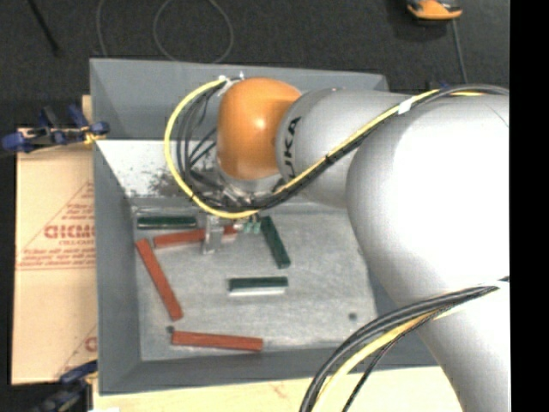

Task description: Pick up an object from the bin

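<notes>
Above grey bin (116, 256) base, rear-left | end effector (220, 233) nr red stick (178, 239) | grip: can't tell | room floor (300, 24) dark

The bin (116, 256) is dull grey metal, its floor scuffed and speckled. The red sticks (159, 279) and green sticks (257, 286) look matt. The arm (412, 196) has a smooth silver shell, and its orange cover (250, 127) is glossy.
</notes>
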Available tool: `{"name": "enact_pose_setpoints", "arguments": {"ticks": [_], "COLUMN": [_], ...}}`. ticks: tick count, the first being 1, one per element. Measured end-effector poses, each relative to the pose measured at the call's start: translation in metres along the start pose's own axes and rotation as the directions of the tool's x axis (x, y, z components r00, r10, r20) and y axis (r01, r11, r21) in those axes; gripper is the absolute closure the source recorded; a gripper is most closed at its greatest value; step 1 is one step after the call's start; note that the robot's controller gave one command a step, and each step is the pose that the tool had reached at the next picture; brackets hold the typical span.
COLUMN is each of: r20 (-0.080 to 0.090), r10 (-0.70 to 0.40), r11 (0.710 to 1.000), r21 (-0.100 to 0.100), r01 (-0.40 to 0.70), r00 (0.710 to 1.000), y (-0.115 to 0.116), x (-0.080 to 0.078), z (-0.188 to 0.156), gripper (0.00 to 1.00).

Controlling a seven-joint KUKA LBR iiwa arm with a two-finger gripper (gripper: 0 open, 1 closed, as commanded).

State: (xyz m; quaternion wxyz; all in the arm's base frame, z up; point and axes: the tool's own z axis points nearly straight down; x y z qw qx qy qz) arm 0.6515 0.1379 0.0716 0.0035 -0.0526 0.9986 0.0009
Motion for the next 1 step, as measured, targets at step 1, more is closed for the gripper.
{"name": "enact_pose_setpoints", "arguments": {"ticks": [1], "r20": [0.007], "r10": [-0.028], "r11": [1.000], "r21": [0.002], "r01": [0.028], "r00": [1.000], "y": [0.0060], "x": [0.0145], "z": [-0.1666], "gripper": [1.00]}}
